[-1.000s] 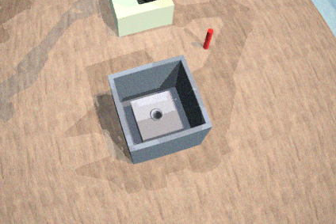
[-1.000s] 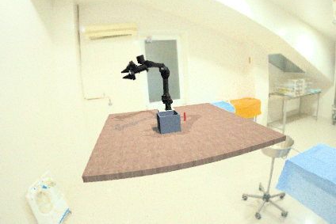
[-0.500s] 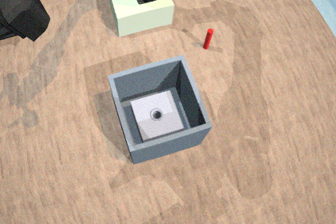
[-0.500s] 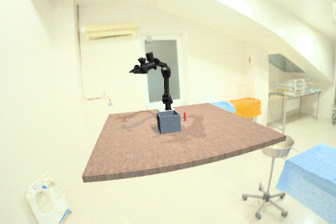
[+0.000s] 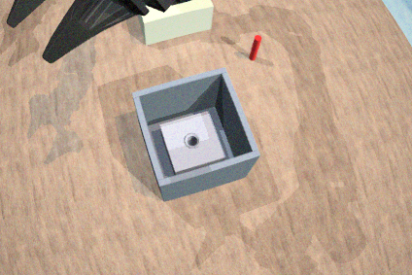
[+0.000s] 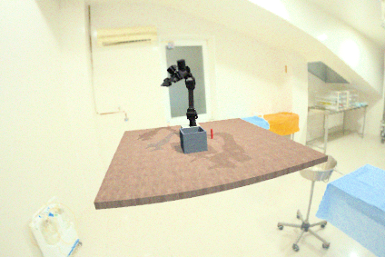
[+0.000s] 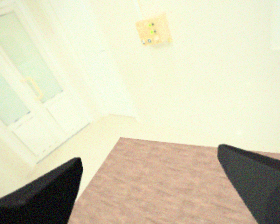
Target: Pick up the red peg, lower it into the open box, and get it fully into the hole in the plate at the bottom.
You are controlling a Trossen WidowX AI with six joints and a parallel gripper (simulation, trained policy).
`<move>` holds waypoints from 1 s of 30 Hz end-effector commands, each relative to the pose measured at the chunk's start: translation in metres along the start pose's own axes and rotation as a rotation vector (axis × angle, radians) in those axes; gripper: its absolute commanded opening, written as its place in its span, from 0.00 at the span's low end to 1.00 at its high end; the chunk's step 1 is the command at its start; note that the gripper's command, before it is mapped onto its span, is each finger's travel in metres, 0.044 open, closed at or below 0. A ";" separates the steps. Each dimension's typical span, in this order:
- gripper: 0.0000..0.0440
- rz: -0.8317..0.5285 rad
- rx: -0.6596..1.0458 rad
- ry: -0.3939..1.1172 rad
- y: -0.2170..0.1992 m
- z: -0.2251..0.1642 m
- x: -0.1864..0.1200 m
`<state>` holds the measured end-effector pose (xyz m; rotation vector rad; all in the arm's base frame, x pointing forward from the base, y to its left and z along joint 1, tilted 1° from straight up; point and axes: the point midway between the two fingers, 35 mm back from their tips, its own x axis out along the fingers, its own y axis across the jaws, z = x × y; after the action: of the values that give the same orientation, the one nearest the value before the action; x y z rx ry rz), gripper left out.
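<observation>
The red peg [image 5: 255,49] [image 6: 212,133] stands upright on the table, beyond the box's back right corner in the top view. The open grey box [image 5: 209,181] [image 6: 194,143] stands near the middle of the table. At its bottom lies a pale plate [image 5: 182,159] with an empty round hole [image 5: 192,140]. My gripper [image 5: 30,41] [image 6: 164,84] [image 7: 150,157] is open and empty, fingers wide apart. It is high above the table, left of the box and away from the peg. The wrist view shows neither peg nor box.
The pale base block [image 5: 180,25] of the arm stands behind the box, left of the peg. The wooden table [image 5: 340,136] [image 6: 150,168] [image 7: 156,185] carries the arm's shadows. The wrist view also shows the table's edge, a wall and a door.
</observation>
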<state>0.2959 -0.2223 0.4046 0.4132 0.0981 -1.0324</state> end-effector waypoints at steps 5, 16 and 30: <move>1.00 0.107 0.120 0.089 0.024 -0.025 -0.021; 1.00 0.238 0.289 0.295 0.057 -0.075 -0.060; 1.00 0.289 0.428 0.630 0.079 -0.149 -0.115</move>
<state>0.3222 -0.0462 0.3272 1.0739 0.3417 -0.6140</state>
